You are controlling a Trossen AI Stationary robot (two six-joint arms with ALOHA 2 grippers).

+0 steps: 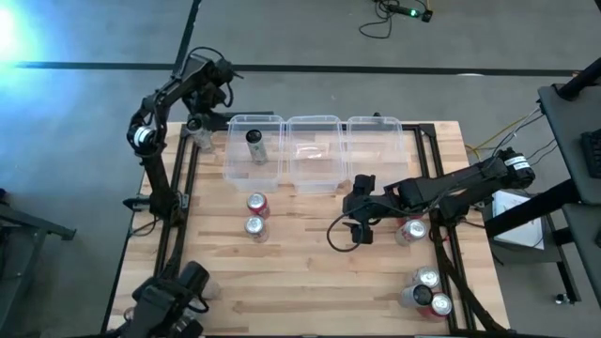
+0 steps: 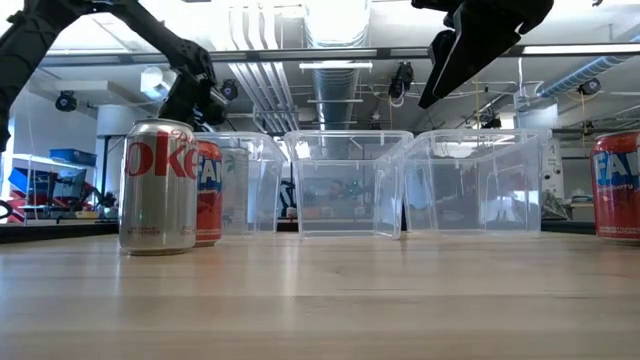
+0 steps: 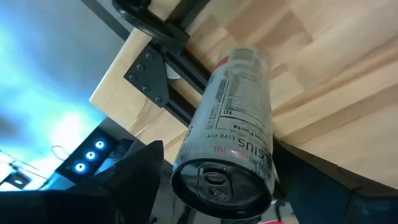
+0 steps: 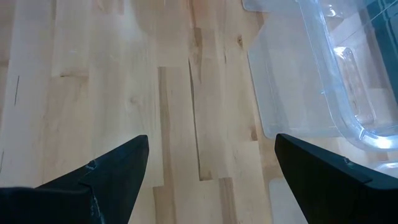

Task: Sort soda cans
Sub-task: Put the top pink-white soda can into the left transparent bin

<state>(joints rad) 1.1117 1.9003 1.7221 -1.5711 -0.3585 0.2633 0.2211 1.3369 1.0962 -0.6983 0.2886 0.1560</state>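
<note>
Pale wooden table (image 1: 310, 272) holds three clear plastic bins (image 1: 315, 150). Left gripper (image 1: 200, 125) is open around a shiny round can (image 3: 233, 137) near the back-left corner. Right gripper (image 1: 347, 230) is wide open and empty.

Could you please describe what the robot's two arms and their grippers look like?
Both arms are dark, jointed and slender. The left arm carries a pale ring at one joint; the right arm has one near its base. The right gripper ends in two broad, matte black, wedge-shaped fingers. The left gripper looks equally dark.
</note>
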